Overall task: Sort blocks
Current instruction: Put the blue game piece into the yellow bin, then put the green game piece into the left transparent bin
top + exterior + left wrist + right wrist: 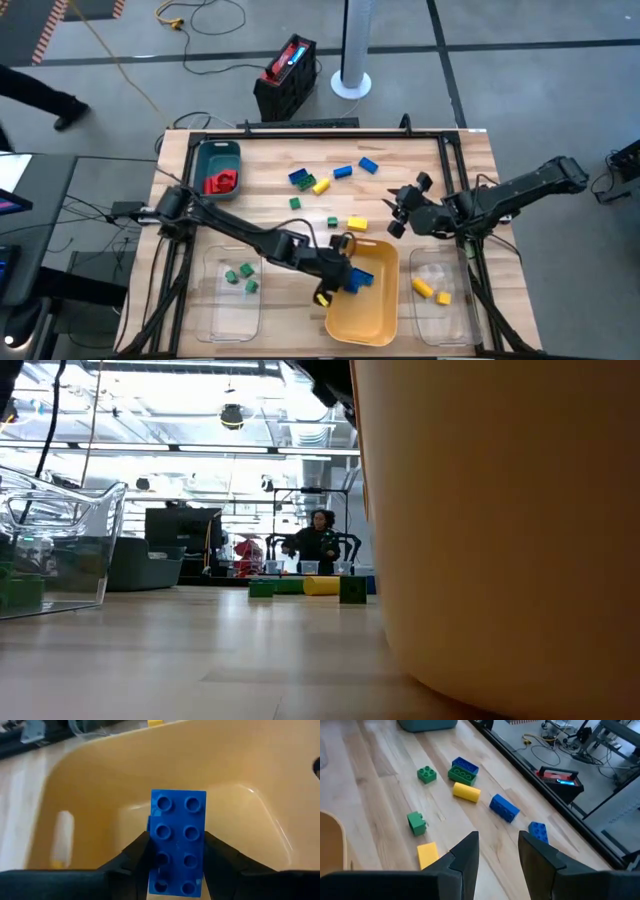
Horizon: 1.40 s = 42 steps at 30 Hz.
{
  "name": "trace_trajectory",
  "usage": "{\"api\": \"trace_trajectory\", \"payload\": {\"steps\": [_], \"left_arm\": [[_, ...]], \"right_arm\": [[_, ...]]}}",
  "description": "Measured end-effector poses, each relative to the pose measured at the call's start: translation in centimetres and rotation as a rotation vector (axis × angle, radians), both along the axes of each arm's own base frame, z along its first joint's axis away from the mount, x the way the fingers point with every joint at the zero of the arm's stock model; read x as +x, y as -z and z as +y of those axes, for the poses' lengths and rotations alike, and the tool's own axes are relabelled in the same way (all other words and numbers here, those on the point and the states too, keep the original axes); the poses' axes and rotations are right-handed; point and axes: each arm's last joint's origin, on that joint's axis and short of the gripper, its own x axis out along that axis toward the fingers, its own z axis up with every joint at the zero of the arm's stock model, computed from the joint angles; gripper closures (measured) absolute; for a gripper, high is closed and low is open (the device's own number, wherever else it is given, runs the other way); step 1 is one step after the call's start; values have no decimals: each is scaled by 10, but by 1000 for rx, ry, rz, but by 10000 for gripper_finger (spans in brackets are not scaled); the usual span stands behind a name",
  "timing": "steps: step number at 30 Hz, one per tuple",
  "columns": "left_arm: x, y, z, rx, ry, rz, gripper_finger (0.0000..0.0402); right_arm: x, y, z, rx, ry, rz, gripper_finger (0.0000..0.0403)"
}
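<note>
Sorting was partway done, to judge from the table: red blocks (222, 182) lay in the teal tray (218, 152), green ones (240, 277) in the clear tray (213, 310) on the left, yellow ones (430, 291) in the clear tray (452, 322) on the right. The left gripper (176, 870) was clamped on a blue block (177, 842), held studs-up over the yellow tray (362, 320). The release would best be made low over the tray floor, with the fingers opened evenly, so that the block is not bounced back over the rim. More blocks (464, 776) were left scattered on the table (380, 785) between the trays. The right gripper (497, 852) was poised above them with its fingers apart and nothing between them, well placed for a blue one (504, 808) to be taken next.
</note>
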Motion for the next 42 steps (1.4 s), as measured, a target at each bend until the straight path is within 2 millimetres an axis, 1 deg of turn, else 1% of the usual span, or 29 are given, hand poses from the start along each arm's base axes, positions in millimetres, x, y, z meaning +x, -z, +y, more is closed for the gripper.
{"api": "trace_trajectory", "payload": {"steps": [5, 7, 10, 11, 14, 16, 20, 23, 25, 27, 29, 32, 35, 37, 39, 42], "left_arm": [[17, 24, -6, 2, -13, 69, 215], [21, 32, -8, 8, 0, 122, 202], [23, 30, -9, 27, 21, 141, 196], [22, 26, -8, 32, 27, 133, 195], [15, 7, -5, 69, 32, 119, 194], [10, -8, -3, 97, 28, 87, 193], [-5, -26, -7, 139, 55, 0, 192], [-20, -23, -10, 191, 46, -53, 192], [-35, -15, -6, 225, 17, -69, 193], [-45, -12, 4, 243, -47, -125, 195], [-58, -10, 18, 261, -113, -135, 195], [-78, -19, 44, 230, -202, -164, 195], [-89, -32, 82, 175, -331, -191, 196], [-92, -34, 113, 145, -393, -162, 196], [-92, -32, 142, 93, -406, -133, 196], [-86, -21, 186, -15, -400, -103, 196]], "right_arm": [[0, -2, 0, 2, -9, 1, 251], [1, -2, 1, 11, -18, 4, 251], [1, -1, 0, 24, -34, 14, 251], [1, -1, -1, 29, -36, 17, 251], [3, -1, -7, 45, -35, 29, 251], [4, 0, -15, 57, -14, 39, 251], [7, 0, -33, 72, 16, 60, 239], [11, 1, -47, 102, 26, 70, 217], [16, 5, -55, 135, 7, 89, 201], [20, 9, -63, 163, -7, 107, 187], [22, 13, -68, 175, -1, 130, 177], [23, 13, -71, 178, 11, 128, 173], [25, 11, -69, 174, -2, 99, 173], [28, 8, -65, 169, -22, 62, 173], [30, 6, -59, 153, -42, 38, 173], [34, 0, -45, 62, -50, -18, 173]]}}
